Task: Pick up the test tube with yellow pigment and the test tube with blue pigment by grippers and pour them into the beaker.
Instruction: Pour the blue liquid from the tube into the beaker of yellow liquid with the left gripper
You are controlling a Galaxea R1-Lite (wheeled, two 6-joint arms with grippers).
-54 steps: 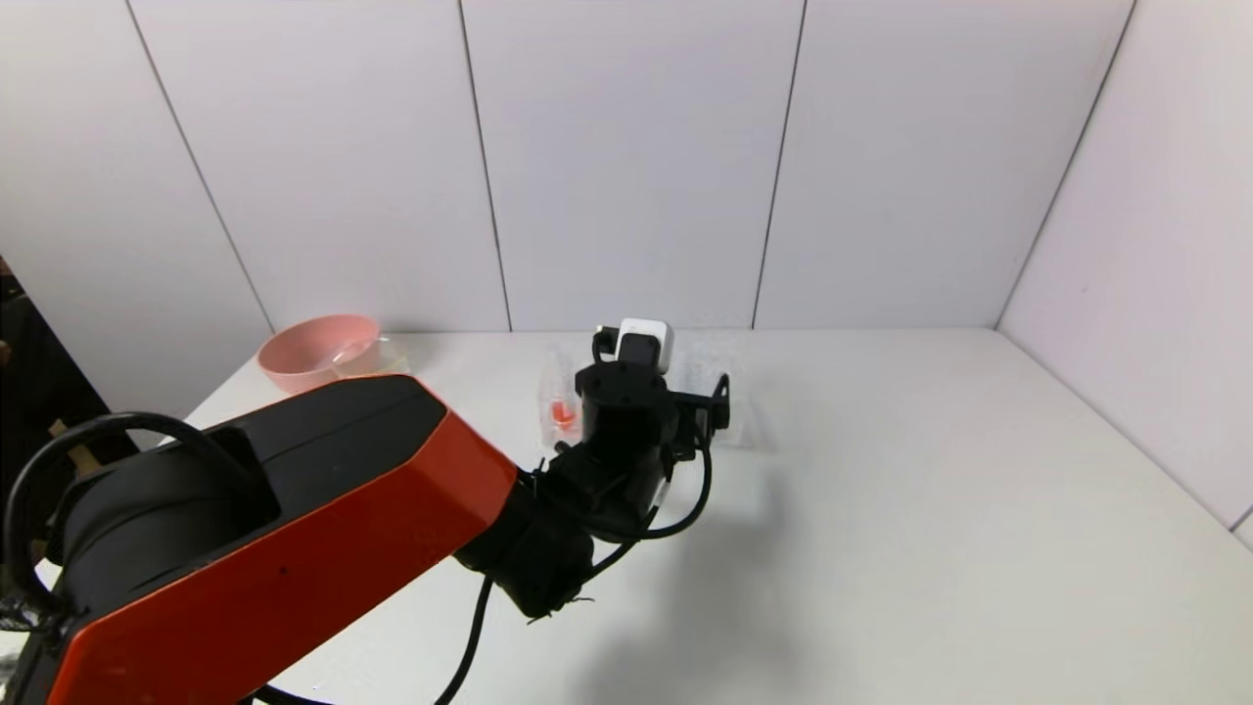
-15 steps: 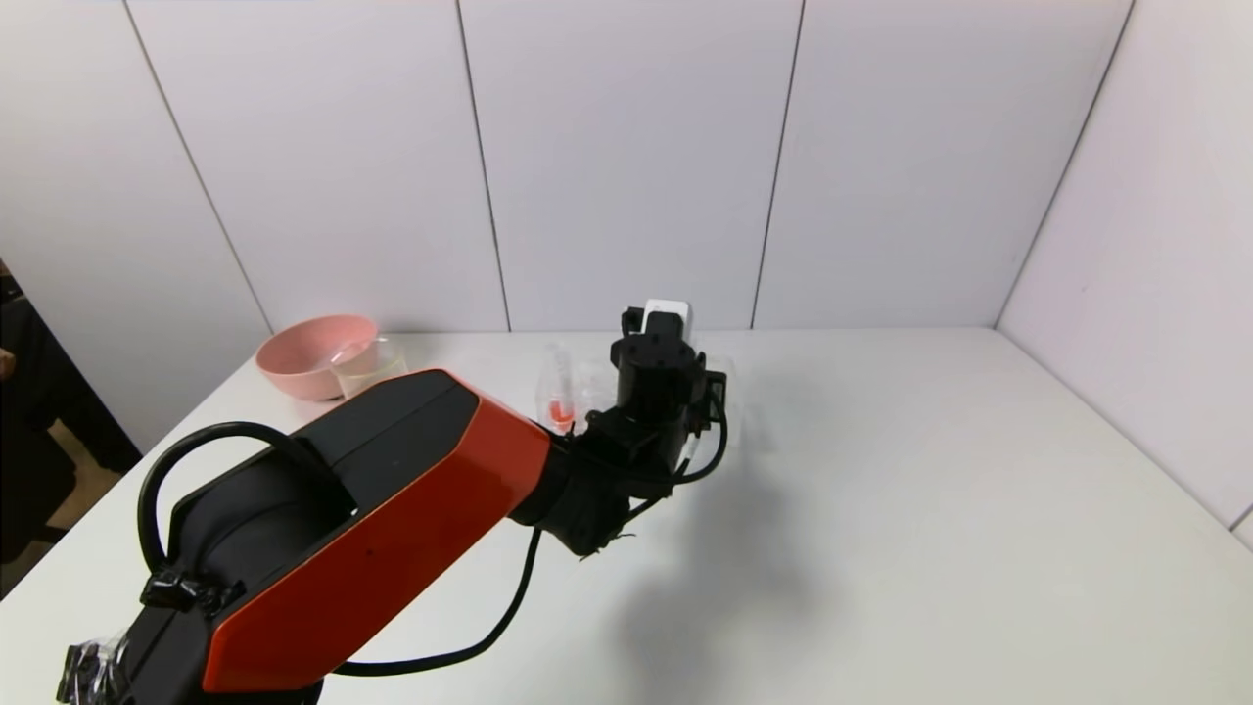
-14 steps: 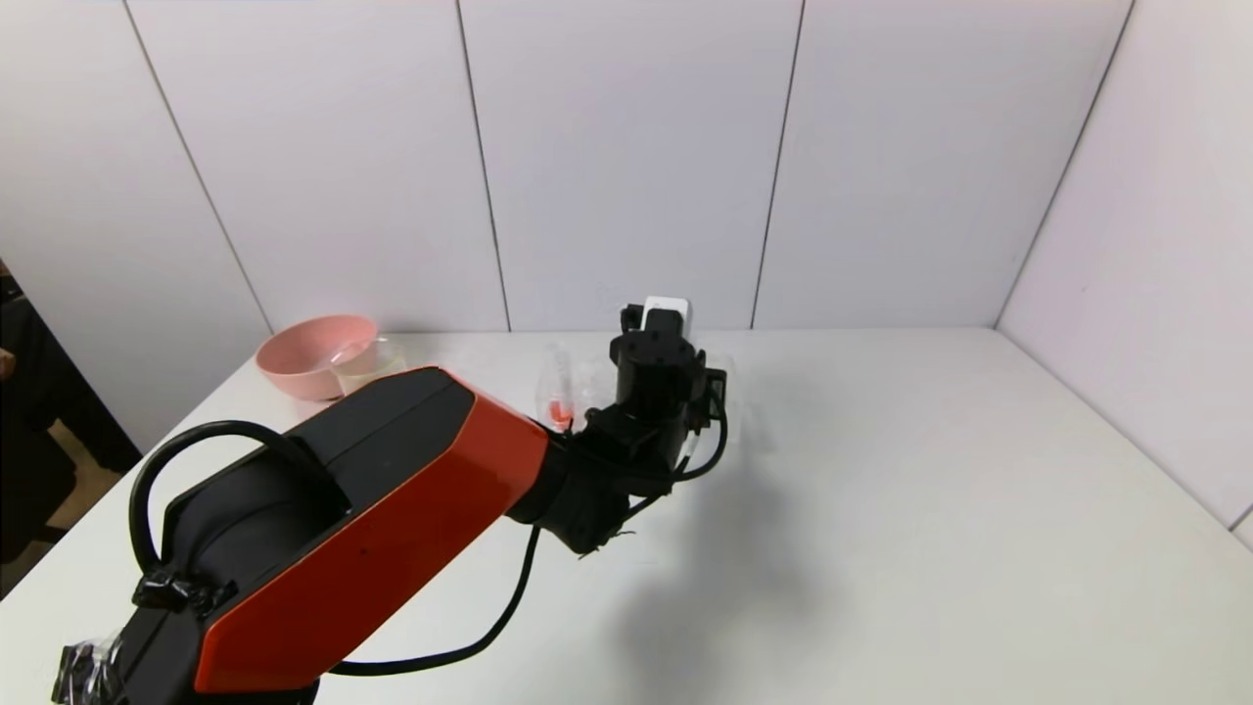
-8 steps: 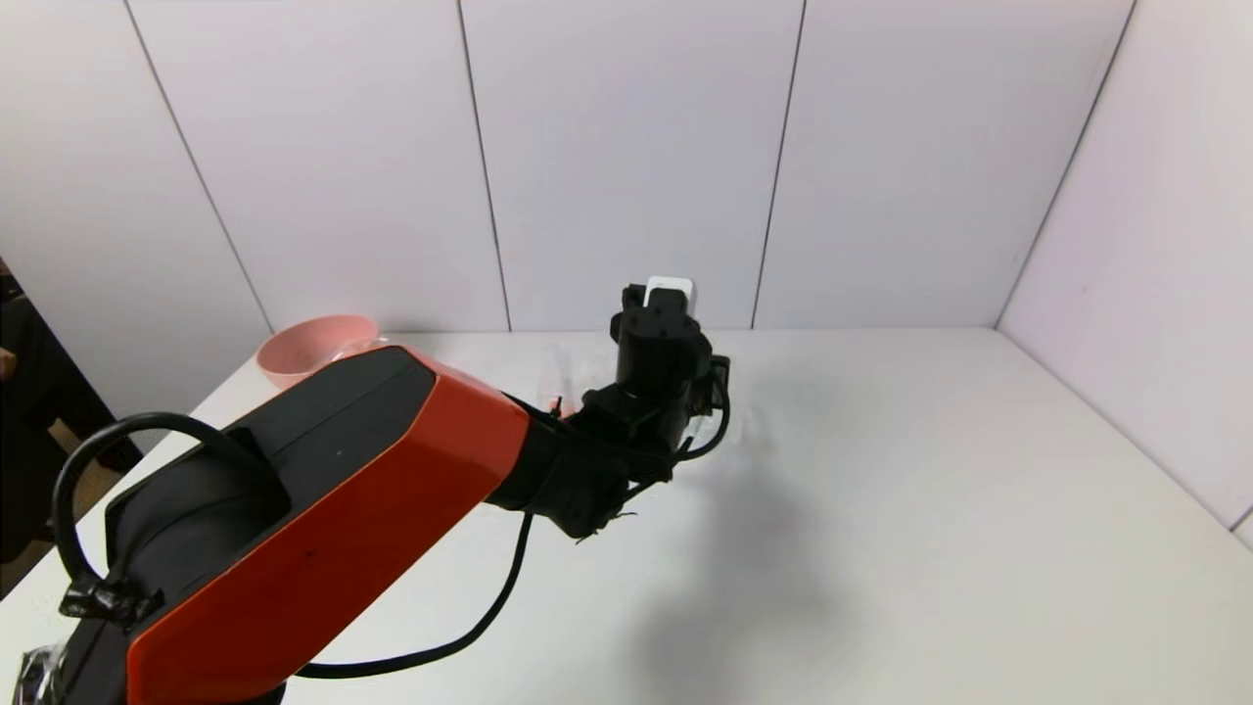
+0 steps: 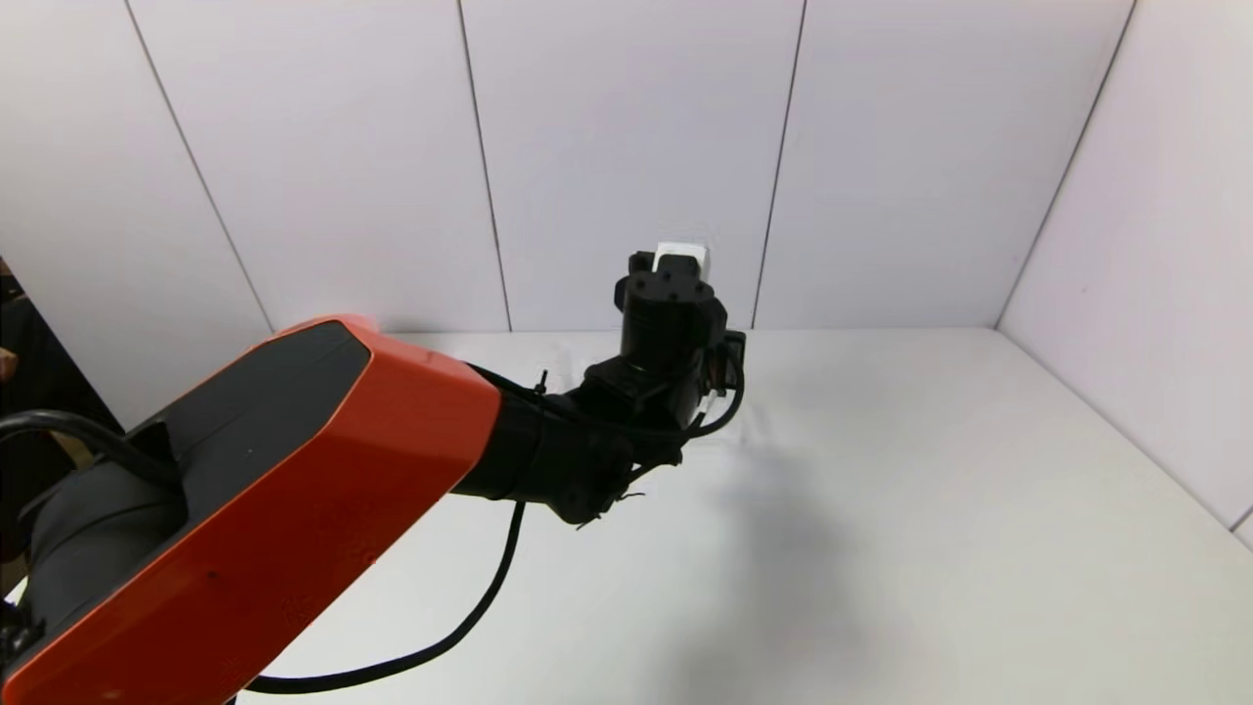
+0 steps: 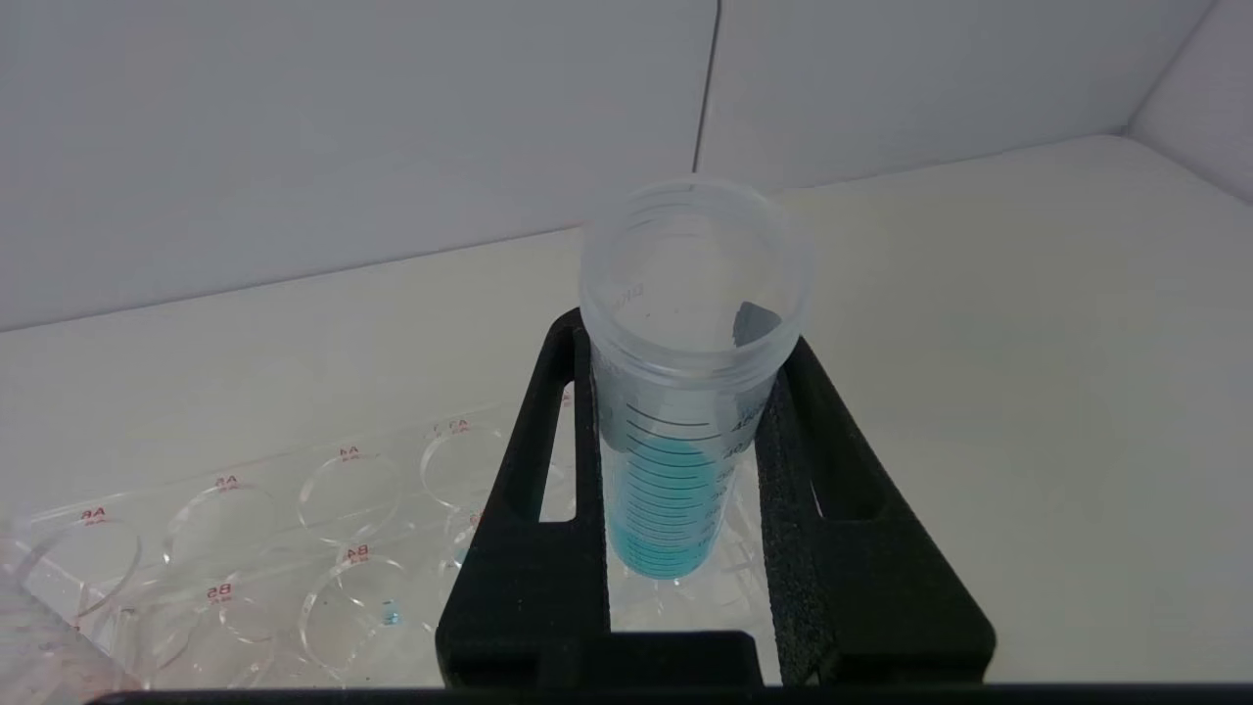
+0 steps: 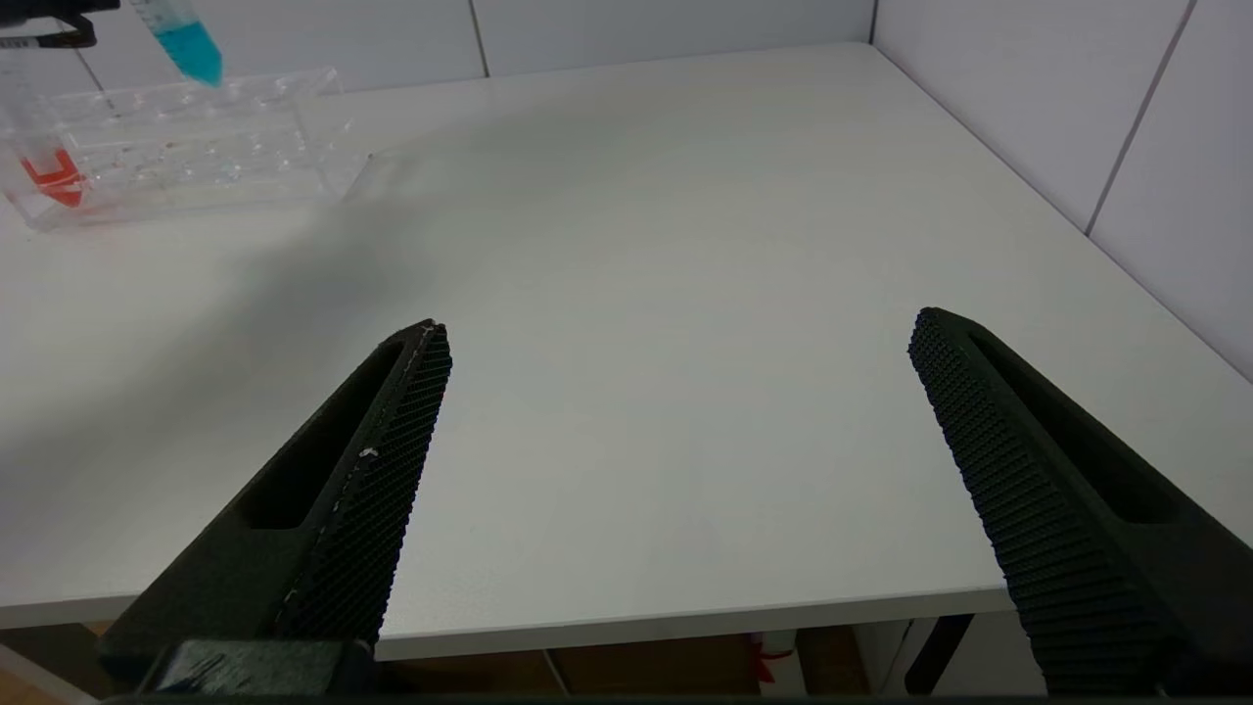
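Our left gripper [image 6: 685, 490] clamps the test tube with blue pigment [image 6: 685, 411] upright, lifted above the clear rack [image 7: 186, 147] near the middle of the table's [image 7: 685, 294] far edge, while our right gripper [image 7: 675, 421] hangs wide at the near edge over bare tabletop.

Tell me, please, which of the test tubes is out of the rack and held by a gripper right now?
The test tube with blue pigment, clamped upright in the left gripper above the rack. The red-liquid tube stands in the rack.
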